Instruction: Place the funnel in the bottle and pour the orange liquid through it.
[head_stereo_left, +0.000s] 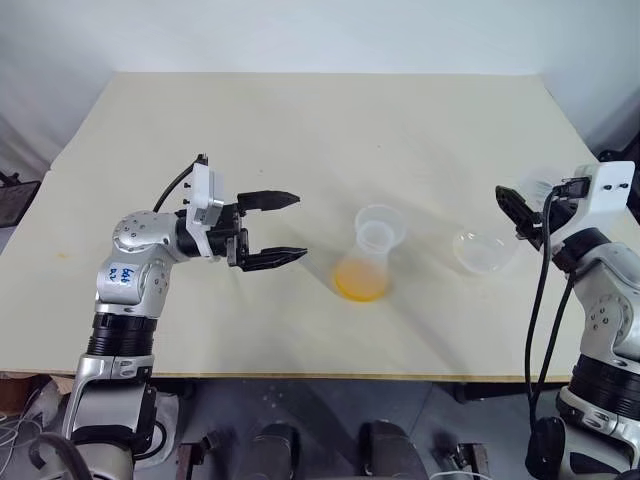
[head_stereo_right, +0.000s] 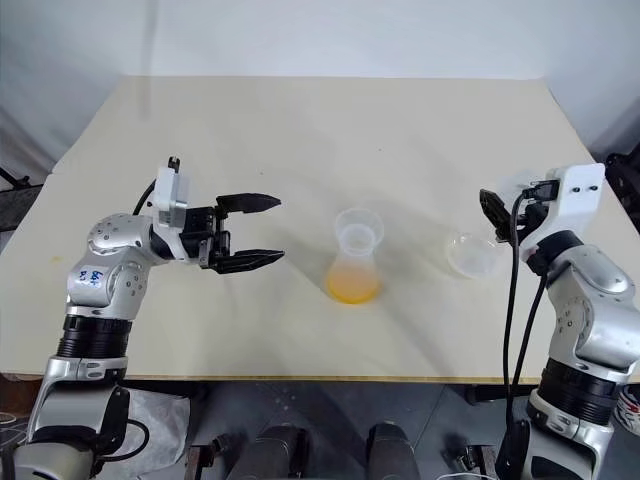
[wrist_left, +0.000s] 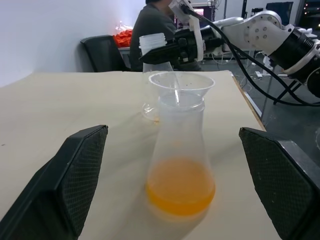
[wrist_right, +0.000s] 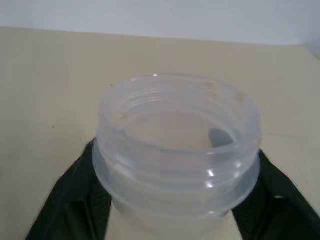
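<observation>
The left gripper (head_stereo_left: 300, 226) is seen left of centre in the head view, level and aimed toward the right of the frame, its jaws spread wide with nothing between them. Just beyond its tips, toward the frame's centre, the bottle (head_stereo_left: 372, 255) is stood upright on the table (head_stereo_left: 300, 120), its long axis vertical and so crosswise to the line of the jaws. The funnel (head_stereo_left: 380, 225) is seated in its neck, and the orange liquid (head_stereo_left: 360, 280) is gathered at its base, so the pouring is judged done. In the left wrist view the bottle is framed squarely between the two pads. Farther out, at the right of the frame, the right gripper (head_stereo_left: 508, 205) is placed at the neck of an empty clear flask (head_stereo_left: 485, 252); that flask is clamped. The left arm is judged the nearer to the bottle.
</observation>
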